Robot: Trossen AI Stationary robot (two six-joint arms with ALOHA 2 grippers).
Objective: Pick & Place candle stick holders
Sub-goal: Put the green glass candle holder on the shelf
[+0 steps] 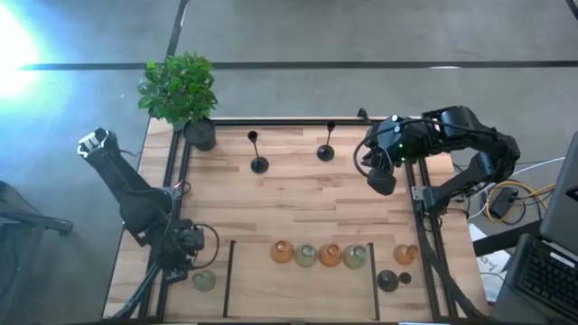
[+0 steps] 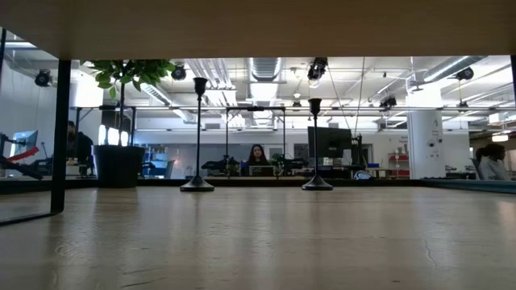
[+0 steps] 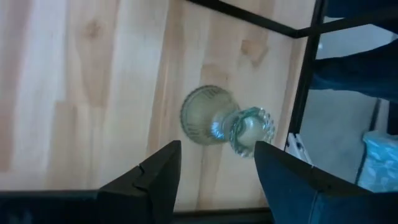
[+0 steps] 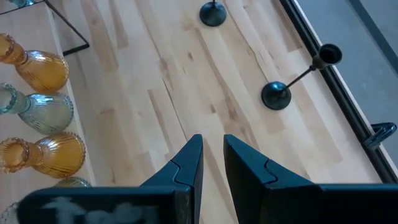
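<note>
Left gripper [image 3: 214, 165] hangs over the near left corner of the bench [image 1: 298, 203], its fingers spread apart and empty, directly above a pale greenish-clear glass holder [image 3: 225, 121] that stands alone on the wood beside the black frame rail [image 3: 305, 81]. In the high view that same holder [image 1: 204, 281] sits well apart from the others, beyond a thin black divider bar [image 1: 228, 278].

Right gripper [image 4: 212, 163] hovers high over the far right part of the bench, its fingers nearly together with a narrow gap and nothing between them. Two black thin-stemmed holders [image 1: 258, 163] [image 1: 326, 153] stand upright near the far edge, the second one closer to this gripper.

Along the near edge, a row of four holders alternates amber-orange glass [image 1: 282, 252], pale glass [image 1: 306, 255], amber [image 1: 330, 255] and pale [image 1: 354, 257]. Past a second divider lie another amber holder [image 1: 406, 254] and a dark round one [image 1: 388, 281]. A potted leafy plant [image 1: 181, 90] stands at the far left corner.
</note>
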